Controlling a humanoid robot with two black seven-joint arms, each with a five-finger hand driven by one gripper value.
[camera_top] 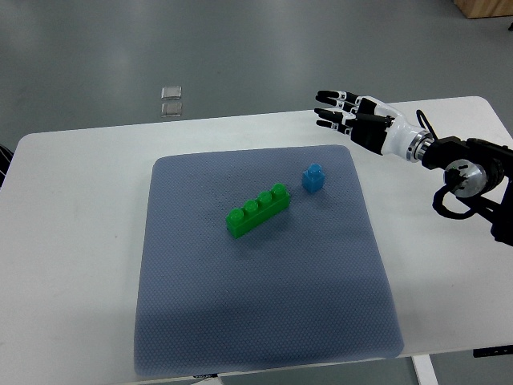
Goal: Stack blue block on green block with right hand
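Blue block (313, 177) on mat, well below-left of right hand (353, 119) fingers, apart

blue block (313, 177), green block (258, 210), grey-blue mat (264, 305)

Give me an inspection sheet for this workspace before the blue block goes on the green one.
Surface: white table with a grey-blue mat laid flat on it.
Job's things: blue block upright on the mat, apart from the green block, which lies diagonally to its left.
Clutter: nothing seen on the table.
Hands: right hand over the table's far edge, fingers extended, holding nothing; left hand not in view.
Cables: black cable looping at the right forearm.
Surroundings: grey floor with two small clear squares on it.
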